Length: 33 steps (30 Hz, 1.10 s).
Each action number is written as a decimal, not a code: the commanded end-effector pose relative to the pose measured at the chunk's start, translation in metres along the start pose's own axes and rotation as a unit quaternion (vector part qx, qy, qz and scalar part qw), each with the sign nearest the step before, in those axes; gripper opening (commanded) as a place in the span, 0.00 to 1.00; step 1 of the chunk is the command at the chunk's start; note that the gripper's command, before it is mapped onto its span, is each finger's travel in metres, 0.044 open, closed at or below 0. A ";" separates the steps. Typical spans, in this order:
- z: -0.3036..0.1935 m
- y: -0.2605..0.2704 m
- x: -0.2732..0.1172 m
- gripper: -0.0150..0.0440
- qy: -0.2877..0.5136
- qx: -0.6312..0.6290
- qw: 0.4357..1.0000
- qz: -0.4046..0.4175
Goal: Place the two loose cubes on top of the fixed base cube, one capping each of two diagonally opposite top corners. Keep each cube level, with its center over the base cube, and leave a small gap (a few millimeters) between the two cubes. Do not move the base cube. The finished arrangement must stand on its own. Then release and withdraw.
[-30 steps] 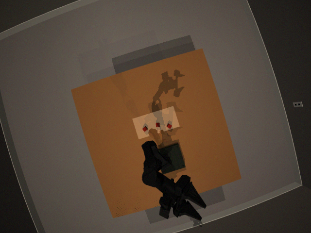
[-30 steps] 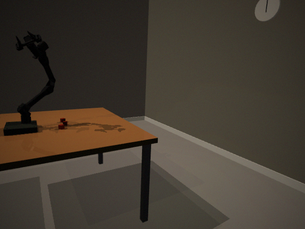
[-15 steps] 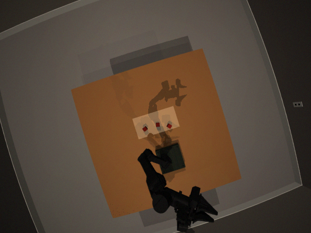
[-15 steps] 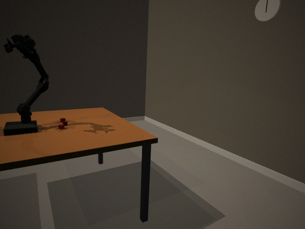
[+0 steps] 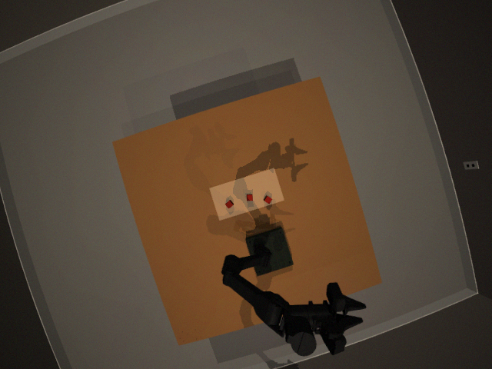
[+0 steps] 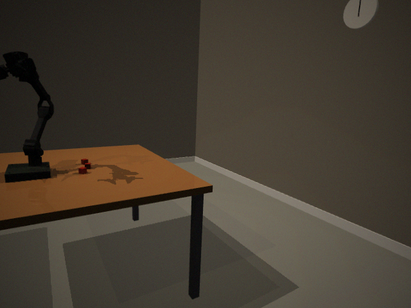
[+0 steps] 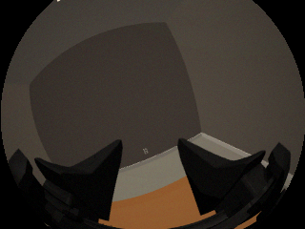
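Three small red cubes stand apart on the table in a loose row: a left cube point(image 5: 229, 204), a middle cube point(image 5: 249, 197) and a right cube point(image 5: 267, 199). In the exterior view they show as a near cube point(image 6: 82, 170), a middle cube point(image 6: 87, 165) and a far cube point(image 6: 84, 161). None is stacked. Which one is the fixed base cube cannot be told by look. My gripper point(image 5: 364, 313) point(image 7: 150, 143) is open and empty, raised high and far from the cubes, past the table's edge beyond the arm's base.
The cubes stand on a pale rectangle point(image 5: 258, 181) on the orange table point(image 5: 158, 158) point(image 6: 149, 172). The arm's dark base plate point(image 5: 282, 254) point(image 6: 27, 172) sits close beside the cubes. Arm shadows fall across the table. A wall clock point(image 6: 356, 18) hangs at the upper right.
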<state>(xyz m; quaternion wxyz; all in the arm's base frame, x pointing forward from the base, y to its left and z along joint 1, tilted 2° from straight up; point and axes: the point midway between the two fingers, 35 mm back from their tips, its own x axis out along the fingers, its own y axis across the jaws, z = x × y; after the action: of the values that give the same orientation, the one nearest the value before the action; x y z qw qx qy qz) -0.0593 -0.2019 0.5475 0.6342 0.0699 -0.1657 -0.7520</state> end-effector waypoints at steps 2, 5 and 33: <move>-0.043 0.004 0.029 0.70 0.080 -0.041 0.996 0.030; -0.068 0.011 0.042 0.70 0.123 -0.070 0.988 0.054; -0.327 0.128 0.012 0.70 0.405 -0.427 0.709 0.389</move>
<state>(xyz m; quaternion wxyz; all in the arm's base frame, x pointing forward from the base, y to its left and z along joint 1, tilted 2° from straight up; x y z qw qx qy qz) 0.1391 -0.2957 0.3118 0.8366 0.0440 0.3824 -0.3898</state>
